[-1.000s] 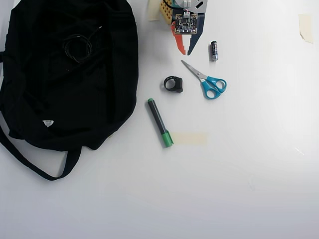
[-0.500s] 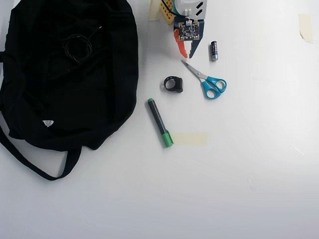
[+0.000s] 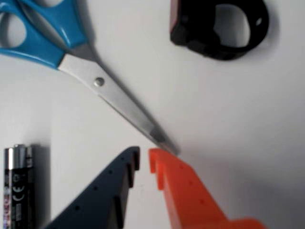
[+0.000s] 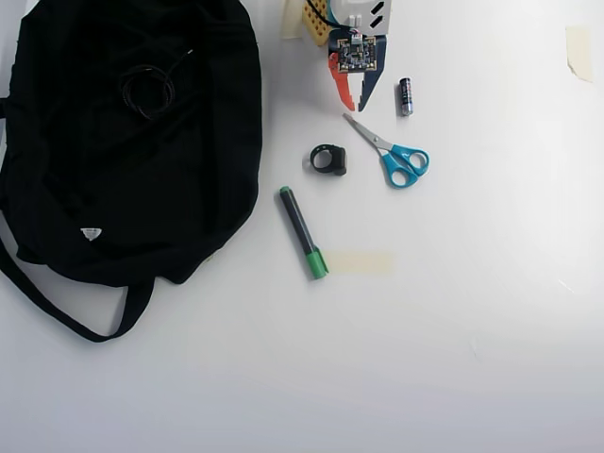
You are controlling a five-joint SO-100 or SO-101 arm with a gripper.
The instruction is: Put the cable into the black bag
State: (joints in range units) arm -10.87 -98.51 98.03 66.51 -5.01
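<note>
In the overhead view the black bag fills the left side of the white table, its strap trailing toward the bottom left. The cable lies coiled on the bag's upper part, touching the fabric. Right of the bag a green-capped marker lies beside a strip of tape; above them sits a small black ring-shaped object.

At the top centre the gripper points down the picture, empty. Its jaws stand nearly together, with only a narrow slit between the orange finger and the dark blue one. In the wrist view the gripper shows the same thin gap, and the scissors' blade tip lies just beside the orange fingertip; whether they touch I cannot tell. The battery lies near the blue finger.

Further right in the overhead view, the scissors and battery lie close below and beside the gripper. The lower and right parts of the table are bare.
</note>
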